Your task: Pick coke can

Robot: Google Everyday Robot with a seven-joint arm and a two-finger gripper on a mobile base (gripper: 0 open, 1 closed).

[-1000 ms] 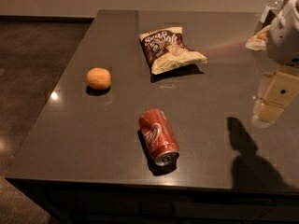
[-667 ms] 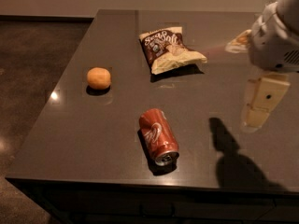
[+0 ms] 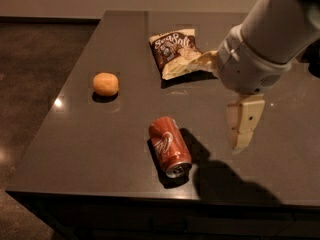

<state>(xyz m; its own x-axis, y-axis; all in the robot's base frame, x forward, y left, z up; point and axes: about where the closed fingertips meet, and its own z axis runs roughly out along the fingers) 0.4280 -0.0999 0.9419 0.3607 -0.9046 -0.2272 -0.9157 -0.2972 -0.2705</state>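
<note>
The coke can [image 3: 170, 146] is red-orange with white script. It lies on its side near the front edge of the dark table [image 3: 100, 134], its silver end facing the front. My gripper [image 3: 218, 104] hangs above the table to the right of the can and apart from it. Its cream fingers [image 3: 244, 121] are spread open with nothing between them. One finger points down and the other reaches left in front of the chip bag. The arm's shadow falls on the table right of the can.
A brown-and-white chip bag [image 3: 175, 51] lies at the back middle of the table, partly behind the gripper. A round orange fruit [image 3: 106, 84] sits at the left. The table's front and left edges drop to a dark floor [image 3: 35, 84].
The arm has moved left and forward, from the right edge of the view towards the can. Its shadow has shifted left with it. The can, fruit and bag have not moved.
</note>
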